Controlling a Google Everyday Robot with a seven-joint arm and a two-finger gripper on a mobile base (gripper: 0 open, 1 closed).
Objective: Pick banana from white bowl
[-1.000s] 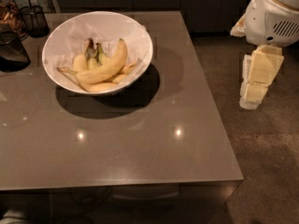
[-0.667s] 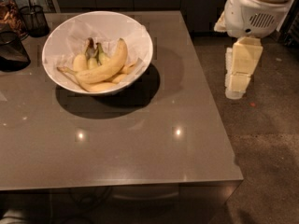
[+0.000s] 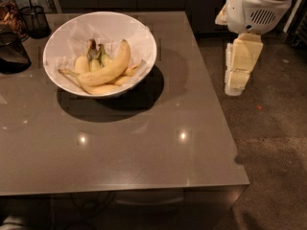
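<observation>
The white bowl [image 3: 67, 37] stands on the grey table at the back left, lined with crinkled white paper. In it lies the banana [image 3: 108, 68], long, curved and plain yellow, on top of shorter bananas [image 3: 91, 61] with green-brown stem ends. My gripper [image 3: 236, 87] hangs on the white arm at the right, beyond the table's right edge and above the floor, well apart from the bowl. It holds nothing.
A small dark wire-mesh cup [image 3: 34, 19] and a dark container [image 3: 10, 49] stand at the table's far left. The grey table [image 3: 144, 147] has its right edge close to the arm. Dark cabinets run along the back.
The arm and gripper have moved left, towards the table's right edge. The bowl and bananas have not moved.
</observation>
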